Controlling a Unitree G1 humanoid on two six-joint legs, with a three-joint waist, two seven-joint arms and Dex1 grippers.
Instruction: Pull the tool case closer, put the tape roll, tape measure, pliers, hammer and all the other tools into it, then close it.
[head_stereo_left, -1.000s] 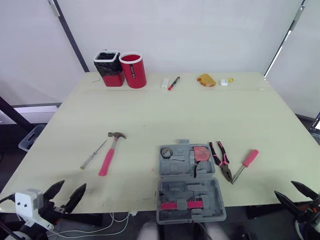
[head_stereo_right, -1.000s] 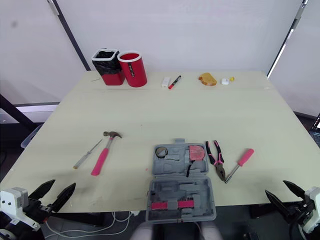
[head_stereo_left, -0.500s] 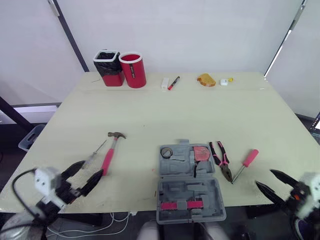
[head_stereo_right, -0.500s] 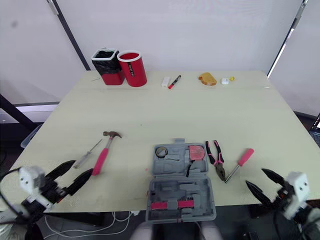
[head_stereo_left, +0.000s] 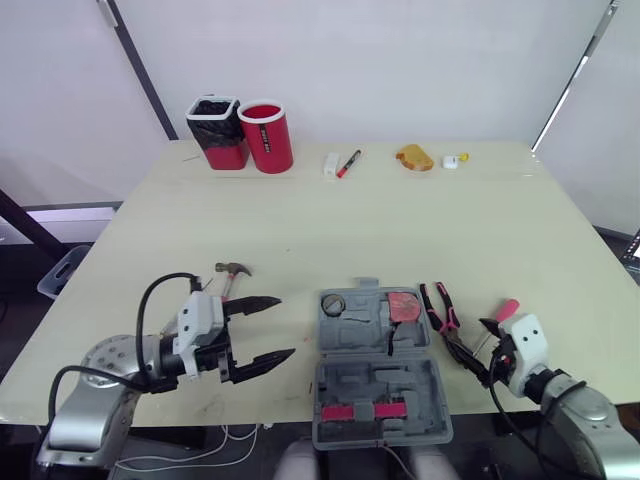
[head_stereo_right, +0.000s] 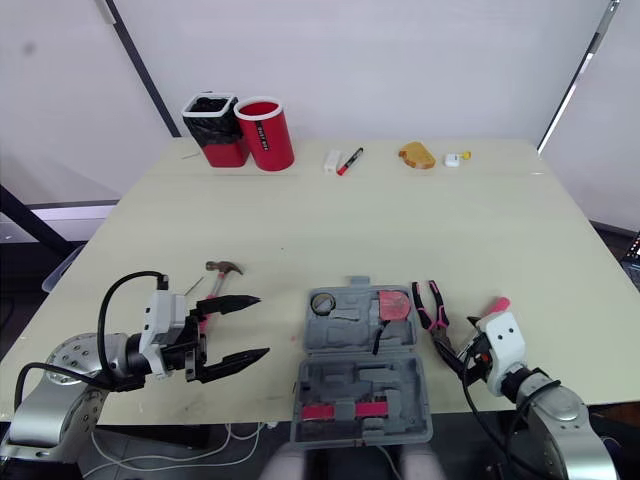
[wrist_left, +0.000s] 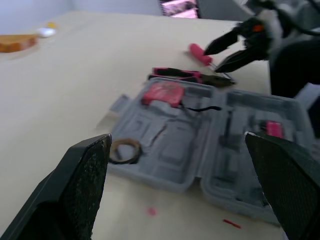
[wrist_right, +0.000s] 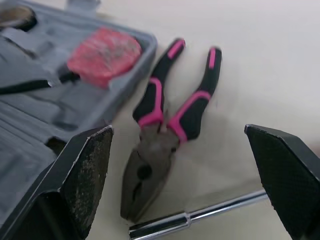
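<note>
- Head views: the grey plastic tool case (head_stereo_left: 370, 385) lay open at the near edge of the pale tabletop (head_stereo_left: 330, 220), and its near half seemed to hang past that edge. A small dark tape roll (head_stereo_left: 333, 304) and a red tape measure (head_stereo_left: 403, 306) sat in its far half. The left gripper (head_stereo_left: 286, 326) hovered just left of the case, jaws spread wide and empty, with the pink-handled claw hammer (head_stereo_left: 233, 269) just beyond it. The right gripper (head_stereo_left: 478, 345) hung over the pink-and-black pliers (head_stereo_left: 440, 315), beside the pink-handled screwdriver (head_stereo_left: 505, 307).
- Left wrist view: the case lay ahead between the widely parted black fingers (wrist_left: 85, 180), apart from both. Since the case looked to overhang already, a further pull could tip it off the tabletop.
- Right wrist view: the fingers stood far apart, holding nothing. The pliers lay between them with handles splayed, and the screwdriver's steel shaft was just beside the nose. Closing here could catch that shaft, or only one handle, so the pliers might swing or slip.
</note>
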